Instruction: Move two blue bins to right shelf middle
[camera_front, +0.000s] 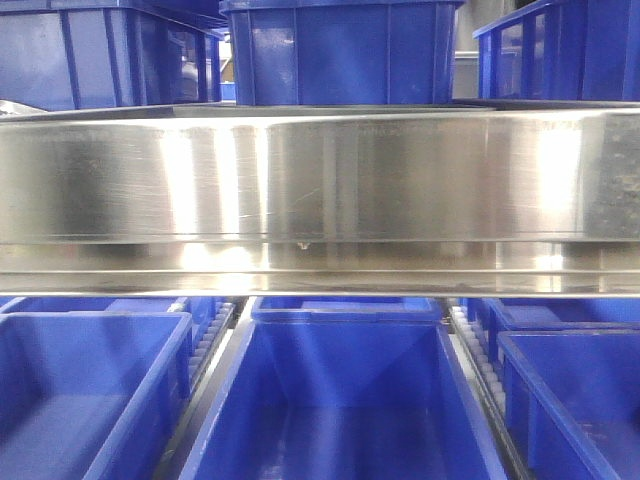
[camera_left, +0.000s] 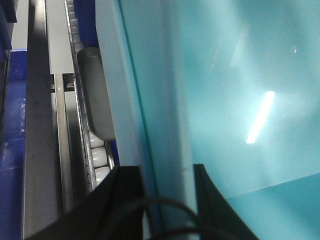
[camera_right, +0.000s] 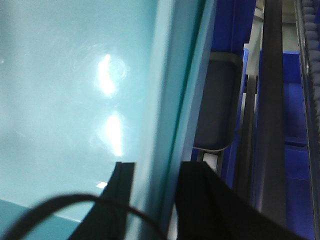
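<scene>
- The left gripper (camera_left: 159, 169) has its two black fingers (camera_left: 125, 200) on either side of the thickened top rim of an aqua bin (camera_left: 240, 100). One finger is outside the wall and one inside, and both press against the rim, so it is clamped on the bin.
- The right gripper (camera_right: 157, 165) does the same on its side. Its fingers (camera_right: 210, 205) straddle the rim of the aqua bin (camera_right: 60, 100) and close on it (the inner finger shows plainly as a broad dark shape).
- From the wrist views I cannot tell whether both grippers hold one bin or two nested ones.
- The smooth inner wall of the bin fills most of each wrist view, with bright reflections of lamps on it.
- A black cable (camera_left: 165, 205) loops across the bottom of the left wrist view, in front of the fingers.
- Just outside the rim on the left side runs a roller track (camera_left: 97, 160) between grey metal rails, with dark blue plastic at the far edge.
- On the right side, dark blue crates (camera_right: 295, 150) and a dark upright rail lie beside the bin, well below its rim.
- The front view is filled by the shelf's broad brushed-steel front rail (camera_front: 320, 180), running level across the frame.
- Dark blue ribbed crates stand on the tier above the rail (camera_front: 340, 50), and three more sit open-topped below it (camera_front: 340, 400).
- How the held bin lies relative to that rail cannot be told, since only the wrist cameras catch it.
</scene>
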